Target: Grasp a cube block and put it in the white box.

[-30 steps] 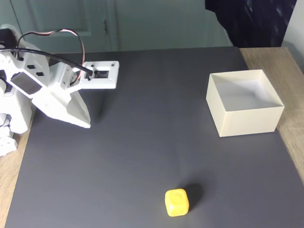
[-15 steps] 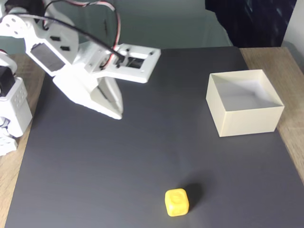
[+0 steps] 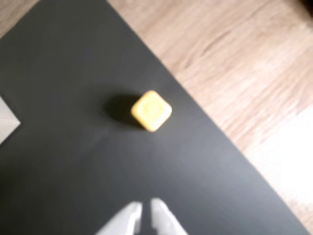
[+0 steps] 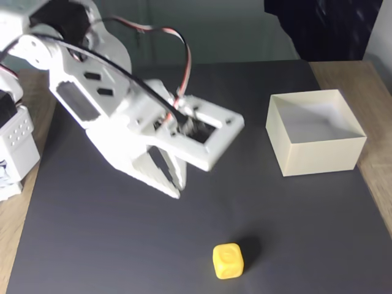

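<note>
The cube block (image 4: 228,261) is seen on the dark mat (image 4: 275,220) near the mat's bottom edge in the fixed view, approx. centre, resting flat w/ a faint circular imprint on its top face. Nothing is touching it. In the wrist view the cube block (image 3: 151,110) is seen corner-on, its shadow cast to the left, just inside the mat's diagonal edge; bare wood tabletop (image 3: 234,63) lies beyond that edge.

The white box (image 4: 315,132) is placed at the mat's right side in the fixed view, upright, open-topped, pale inside, nothing seen in it. It is well apart from the cube, up and to the right. Wood tabletop (image 4: 373,86) is visible past the box.

The gripper (image 4: 174,187) is held above the mat, left of centre in the fixed view, tips pointed down toward the mat, well apart from the cube and up-left of it. No object lies between the tips and the cube; the mat in that stretch is bare. In the wrist view the gripper (image 3: 145,210) enters from the bottom edge, fingers nearly pressed together w/ only a thin slit between them, nothing pinched. Red/black wires (image 4: 177,55) are looped over the arm. The arm's base (image 4: 15,153) is seen at the left edge.
</note>
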`<action>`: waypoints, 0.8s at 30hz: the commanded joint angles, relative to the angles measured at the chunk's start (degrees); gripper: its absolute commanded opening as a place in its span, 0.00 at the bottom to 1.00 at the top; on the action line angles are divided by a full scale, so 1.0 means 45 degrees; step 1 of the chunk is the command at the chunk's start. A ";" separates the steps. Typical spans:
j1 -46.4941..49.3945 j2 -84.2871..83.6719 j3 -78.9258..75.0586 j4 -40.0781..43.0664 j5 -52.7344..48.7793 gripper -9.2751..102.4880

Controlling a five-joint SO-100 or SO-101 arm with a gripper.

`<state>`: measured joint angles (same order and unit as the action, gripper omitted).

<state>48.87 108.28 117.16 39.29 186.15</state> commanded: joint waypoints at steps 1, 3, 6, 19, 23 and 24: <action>0.0371 -0.0957 -0.1289 -0.0488 0.0039 0.11; 0.0430 -0.1777 -0.1895 -0.0723 0.0039 0.13; 0.0410 -0.2852 -0.2832 -0.0937 0.0020 0.14; 0.0664 -0.4746 -0.3281 -0.1426 -0.0176 0.30; 0.0664 -0.5039 -0.3320 -0.1855 -0.0312 0.32; 0.0664 -0.5117 -0.3359 -0.1914 -0.0352 0.32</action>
<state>51.15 84.99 104.77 31.90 185.19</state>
